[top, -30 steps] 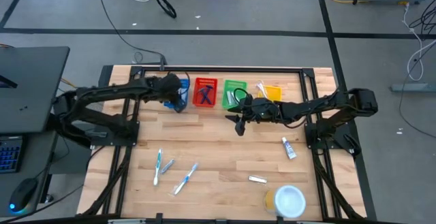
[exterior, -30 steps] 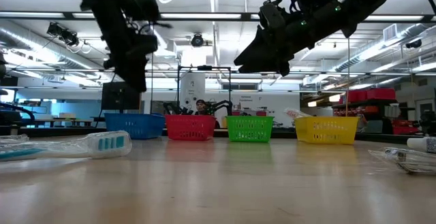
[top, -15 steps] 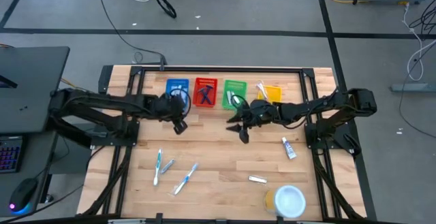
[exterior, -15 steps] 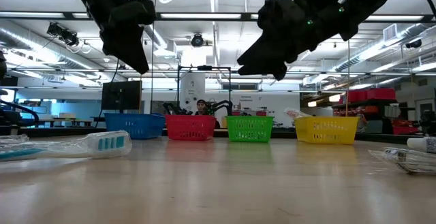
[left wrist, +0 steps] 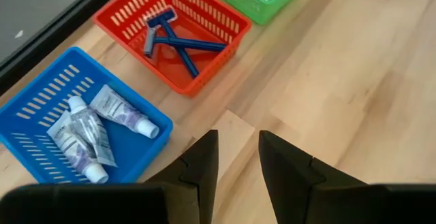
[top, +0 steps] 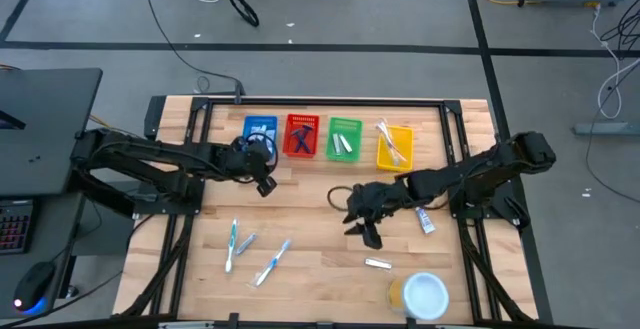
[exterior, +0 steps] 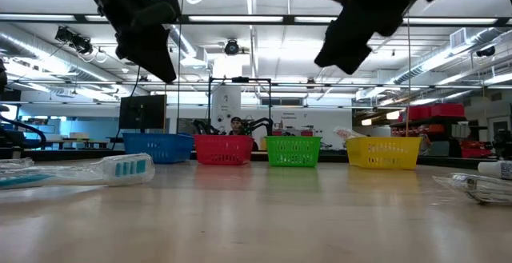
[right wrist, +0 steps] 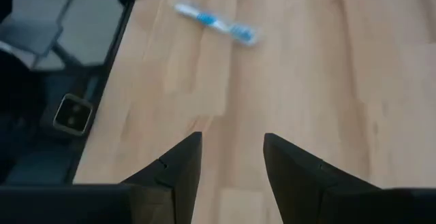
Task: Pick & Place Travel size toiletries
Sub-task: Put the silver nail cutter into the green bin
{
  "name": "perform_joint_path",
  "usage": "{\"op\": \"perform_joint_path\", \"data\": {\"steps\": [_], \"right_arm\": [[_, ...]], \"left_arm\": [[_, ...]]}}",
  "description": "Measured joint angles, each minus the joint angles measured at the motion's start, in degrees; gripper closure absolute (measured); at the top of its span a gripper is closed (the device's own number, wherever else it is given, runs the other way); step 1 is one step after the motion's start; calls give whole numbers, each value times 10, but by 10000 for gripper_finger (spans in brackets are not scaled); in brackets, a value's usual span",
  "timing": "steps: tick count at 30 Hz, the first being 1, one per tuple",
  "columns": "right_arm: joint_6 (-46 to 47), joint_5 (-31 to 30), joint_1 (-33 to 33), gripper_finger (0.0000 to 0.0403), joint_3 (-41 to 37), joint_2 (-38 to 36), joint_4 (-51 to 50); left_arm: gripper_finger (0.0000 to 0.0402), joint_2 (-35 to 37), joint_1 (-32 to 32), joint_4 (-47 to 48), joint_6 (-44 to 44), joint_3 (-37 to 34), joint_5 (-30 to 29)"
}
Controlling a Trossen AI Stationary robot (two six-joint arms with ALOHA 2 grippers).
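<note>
Loose toiletries lie on the table (top: 320,224): two toothbrushes (top: 232,244) and (top: 272,262) with a small packet between them on the left near side, a silvery packet (top: 377,263) toward the near right, and a white-and-blue tube (top: 424,218) at the right. The rest are sorted in a row of baskets along the far edge — tubes (left wrist: 112,112) in the blue basket (left wrist: 41,88), razors (left wrist: 174,40) in the red basket (left wrist: 204,20), slim items in the green basket (top: 345,139), more in the yellow basket (top: 394,147).

The right gripper (top: 367,231) hangs above bare wood mid-table, near the silvery packet and apart from it; its fingers (right wrist: 177,166) are spread and grasp nothing. The left gripper (top: 262,182) hovers just in front of the blue and red baskets — fingers (left wrist: 204,163) parted by a narrow gap, empty.

A round white-and-yellow container (top: 420,294) sits at the near right corner.
</note>
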State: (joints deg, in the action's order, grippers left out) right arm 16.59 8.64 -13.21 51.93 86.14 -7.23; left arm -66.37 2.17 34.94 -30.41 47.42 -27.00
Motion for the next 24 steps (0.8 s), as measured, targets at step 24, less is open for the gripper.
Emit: {"op": "perform_joint_path", "data": {"steps": [24], "right_arm": [[221, 115, -60, 235, 282, 253, -348]], "left_arm": [[287, -1, 0, -33, 7, 0, -6]]}}
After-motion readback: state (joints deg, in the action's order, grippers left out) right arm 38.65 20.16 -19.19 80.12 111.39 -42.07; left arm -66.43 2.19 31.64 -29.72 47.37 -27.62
